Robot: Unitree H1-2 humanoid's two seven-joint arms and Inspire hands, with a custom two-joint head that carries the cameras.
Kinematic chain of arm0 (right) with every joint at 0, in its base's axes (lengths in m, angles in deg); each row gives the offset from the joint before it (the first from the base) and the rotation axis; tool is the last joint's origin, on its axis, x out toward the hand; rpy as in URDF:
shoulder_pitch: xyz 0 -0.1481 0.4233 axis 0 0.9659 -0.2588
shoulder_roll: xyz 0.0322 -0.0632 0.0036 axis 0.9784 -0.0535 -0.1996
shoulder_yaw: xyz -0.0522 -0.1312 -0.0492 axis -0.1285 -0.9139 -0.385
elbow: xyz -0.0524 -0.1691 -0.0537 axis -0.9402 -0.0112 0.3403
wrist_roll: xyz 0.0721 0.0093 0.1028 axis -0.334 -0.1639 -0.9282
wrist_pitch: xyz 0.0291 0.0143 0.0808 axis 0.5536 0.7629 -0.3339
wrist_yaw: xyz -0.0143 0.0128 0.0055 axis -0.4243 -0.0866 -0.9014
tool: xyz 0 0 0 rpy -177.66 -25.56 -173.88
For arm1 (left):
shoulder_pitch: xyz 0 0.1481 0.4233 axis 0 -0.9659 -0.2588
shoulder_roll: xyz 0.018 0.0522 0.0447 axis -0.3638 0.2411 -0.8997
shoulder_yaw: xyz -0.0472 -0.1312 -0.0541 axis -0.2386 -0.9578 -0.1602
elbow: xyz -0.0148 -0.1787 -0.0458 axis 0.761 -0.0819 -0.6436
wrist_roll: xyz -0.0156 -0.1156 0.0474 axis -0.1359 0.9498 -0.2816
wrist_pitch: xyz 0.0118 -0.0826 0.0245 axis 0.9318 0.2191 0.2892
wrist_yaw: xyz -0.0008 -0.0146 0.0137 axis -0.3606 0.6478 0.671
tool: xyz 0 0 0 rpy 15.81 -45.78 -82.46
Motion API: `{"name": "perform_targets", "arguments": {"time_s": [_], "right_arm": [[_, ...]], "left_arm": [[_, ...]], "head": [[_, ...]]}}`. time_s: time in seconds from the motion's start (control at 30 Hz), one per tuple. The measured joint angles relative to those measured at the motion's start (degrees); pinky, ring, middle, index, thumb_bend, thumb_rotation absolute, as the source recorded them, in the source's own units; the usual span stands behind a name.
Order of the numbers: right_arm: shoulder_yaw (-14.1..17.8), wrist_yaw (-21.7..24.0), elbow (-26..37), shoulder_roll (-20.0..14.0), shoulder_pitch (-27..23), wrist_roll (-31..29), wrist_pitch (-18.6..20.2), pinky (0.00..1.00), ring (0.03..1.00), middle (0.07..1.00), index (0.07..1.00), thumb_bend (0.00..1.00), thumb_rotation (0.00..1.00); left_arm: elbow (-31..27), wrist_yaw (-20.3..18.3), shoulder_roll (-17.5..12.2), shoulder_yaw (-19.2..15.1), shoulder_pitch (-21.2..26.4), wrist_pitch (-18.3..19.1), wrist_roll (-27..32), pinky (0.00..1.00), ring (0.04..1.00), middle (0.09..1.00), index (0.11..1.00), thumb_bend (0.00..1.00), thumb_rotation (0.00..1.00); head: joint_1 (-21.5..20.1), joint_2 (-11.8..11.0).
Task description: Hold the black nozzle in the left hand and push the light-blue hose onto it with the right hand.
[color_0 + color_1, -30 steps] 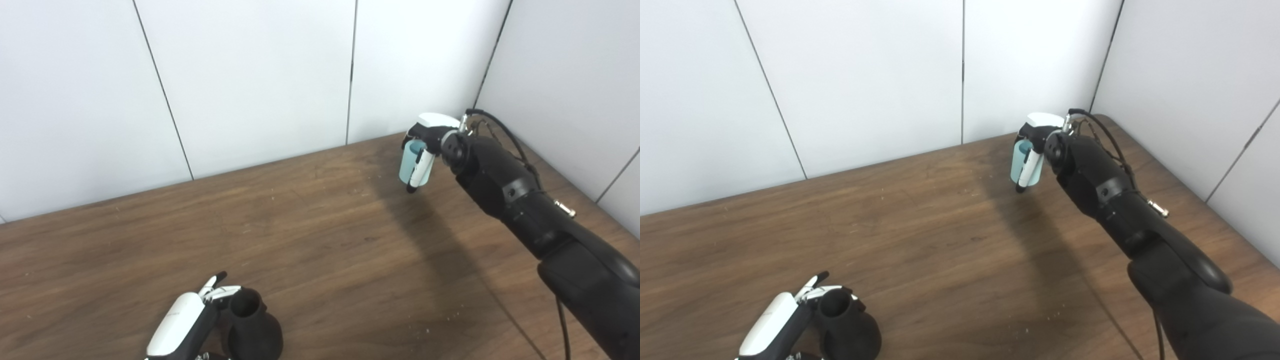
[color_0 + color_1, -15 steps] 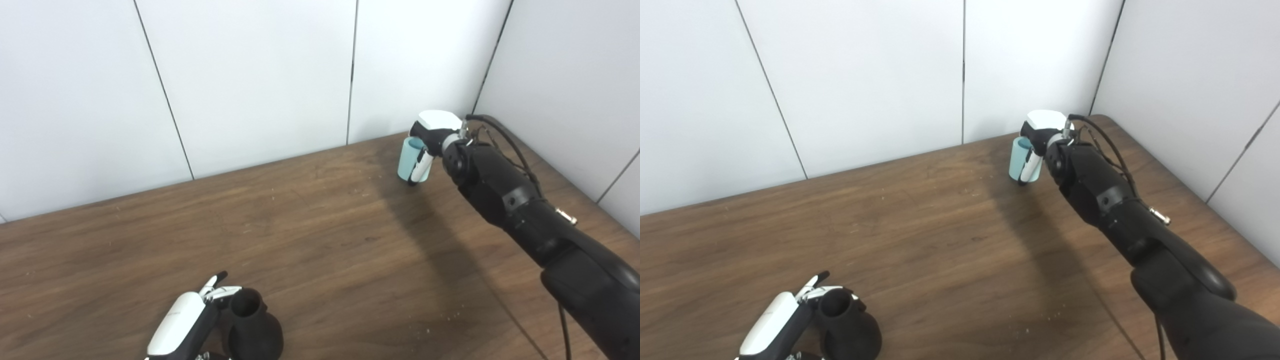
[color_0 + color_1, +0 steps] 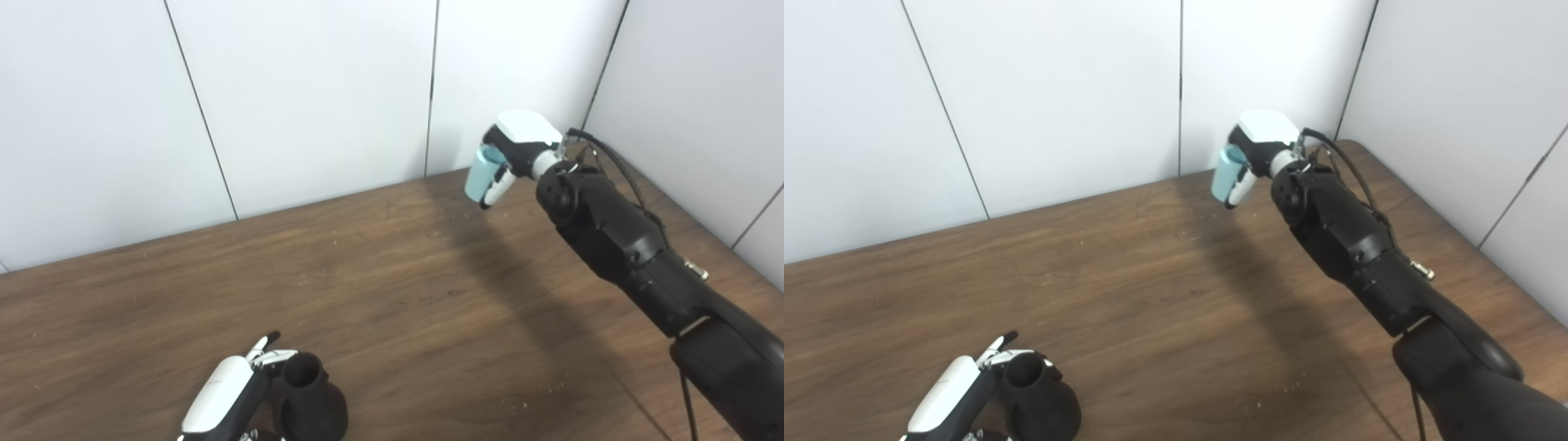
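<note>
Hose (image 3: 479, 174), light blue, sits clamped in my raised right hand (image 3: 517, 150); my left hand (image 3: 229, 392) wraps the black nozzle (image 3: 309, 401) low down.

Lab: bare white panels (image 3: 306, 92), wooden table (image 3: 398, 294)

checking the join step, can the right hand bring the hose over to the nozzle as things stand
Probably yes: the right hand holds the light-blue hose off the table, and only bare wood lies between it and the black nozzle in the left hand.
</note>
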Motion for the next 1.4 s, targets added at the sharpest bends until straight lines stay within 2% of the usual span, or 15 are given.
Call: {"name": "perform_targets", "arguments": {"time_s": [0.07, 0.27, 0.33, 0.37, 0.43, 0.57, 0.73, 0.87, 1.0, 1.13, 1.4], "right_arm": [[0.7, 2.6, 5.2, 0.0, 1.0, -0.4, 0.5, 0.34, 0.432, 0.493, 0.463, 0.5, 0.0], [2.0, 11.2, 18.4, 0.0, 3.2, -3.4, 2.2, 0.33, 0.425, 0.497, 0.462, 0.5, 0.0], [2.5, 14.0, 21.4, 0.0, 3.9, -4.4, 2.3, 0.33, 0.424, 0.498, 0.463, 0.5, 0.0], [2.7, 15.0, 22.4, 0.1, 4.2, -4.9, 2.3, 0.33, 0.422, 0.499, 0.464, 0.5, 0.0], [3.2, 16.5, 23.5, 0.2, 4.5, -5.4, 2.3, 0.33, 0.421, 0.499, 0.465, 0.5, 0.0], [3.3, 19.9, 28.3, 1.1, 5.6, -6.6, 2.4, 0.32, 0.429, 0.495, 0.47, 0.5, 0.0], [2.7, 21.9, 31.1, 3.7, 6.7, -9.5, 2.3, 0.32, 0.431, 0.494, 0.47, 0.5, 0.0], [1.8, 22.9, 33.5, 4.8, 6.8, -10.6, 2.3, 0.32, 0.429, 0.494, 0.471, 0.5, 0.0], [1.8, 24.5, 36.5, 6.4, 6.9, -11.1, 2.4, 0.43, 0.422, 0.492, 0.474, 0.5, 0.0], [2.2, 25.0, 38.1, 9.0, 7.2, -11.1, 2.5, 0.34, 0.423, 0.485, 0.475, 0.5, 0.0], [3.1, 25.1, 40.0, 12.3, 9.1, -10.6, 2.5, 0.32, 0.426, 0.482, 0.48, 0.5, 0.0]], "left_arm": [[-0.1, 0.0, 0.3, 0.2, 0.0, 0.6, -0.2, 1.0, 0.764, 0.484, 0.49, 0.52, 0.0], [-0.8, 0.0, 1.4, 0.9, 0.2, 2.5, -1.9, 1.0, 0.752, 0.487, 0.487, 0.52, 0.0], [-0.9, -0.1, 1.6, 1.1, 0.5, 3.2, -2.3, 1.0, 0.75, 0.488, 0.487, 0.52, 0.0], [-0.9, -0.1, 1.9, 1.3, 0.5, 3.7, -2.5, 1.0, 0.75, 0.488, 0.487, 0.52, 0.0], [-0.9, -0.1, 2.4, 1.5, 0.7, 4.2, -3.4, 1.0, 0.75, 0.49, 0.486, 0.52, 0.0], [-1.5, -0.1, 3.2, 1.9, 0.7, 6.0, -4.4, 1.0, 0.74, 0.483, 0.489, 0.52, 0.0], [-2.2, -0.1, 4.3, 2.5, 0.6, 8.1, -5.7, 1.0, 0.738, 0.472, 0.494, 0.52, 0.0], [-2.3, -0.1, 4.4, 2.7, 0.7, 8.5, -5.8, 1.0, 0.738, 0.47, 0.494, 0.52, 0.0], [-2.3, -0.1, 4.5, 2.9, 0.8, 8.6, -6.1, 1.0, 0.734, 0.481, 0.488, 0.52, 0.0], [-2.3, -0.2, 4.6, 3.4, 1.3, 9.0, -6.5, 1.0, 0.731, 0.476, 0.49, 0.52, 0.0], [-2.3, -0.7, 4.6, 3.7, 1.6, 9.5, -6.6, 1.0, 0.719, 0.477, 0.49, 0.52, 0.0]], "head": [[0.5, 0.1], [6.2, 1.1], [7.4, 1.2], [9.4, 1.1], [9.4, 1.1], [14.5, 1.7], [15.5, 2.0], [16.6, 2.3], [18.8, 2.9], [19.3, 3.3], [19.6, 4.5]]}}
